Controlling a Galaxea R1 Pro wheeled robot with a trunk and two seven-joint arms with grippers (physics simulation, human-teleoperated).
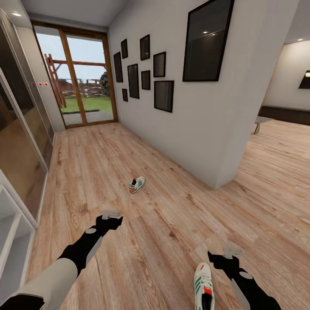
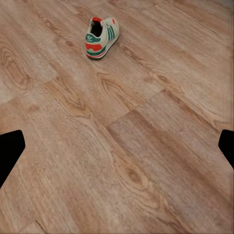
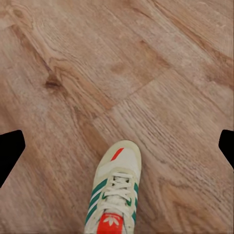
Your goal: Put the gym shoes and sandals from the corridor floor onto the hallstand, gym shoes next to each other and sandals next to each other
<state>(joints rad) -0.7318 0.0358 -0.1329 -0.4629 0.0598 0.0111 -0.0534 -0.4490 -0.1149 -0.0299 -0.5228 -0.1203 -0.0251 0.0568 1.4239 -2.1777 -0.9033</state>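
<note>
My left gripper [image 1: 111, 214] spread and empty, my right gripper [image 1: 231, 251] spread beside near sneaker [image 1: 203, 286], far sneaker [image 1: 137, 184] on wood floor [image 1: 163, 224].

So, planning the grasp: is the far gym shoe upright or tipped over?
Upright. The far gym shoe rests on its sole on the corridor floor, opening facing up, as the left wrist view confirms.

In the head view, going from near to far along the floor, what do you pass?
Near gym shoe → right pincer → left pincer → far gym shoe → glass door at the corridor's end.
</note>
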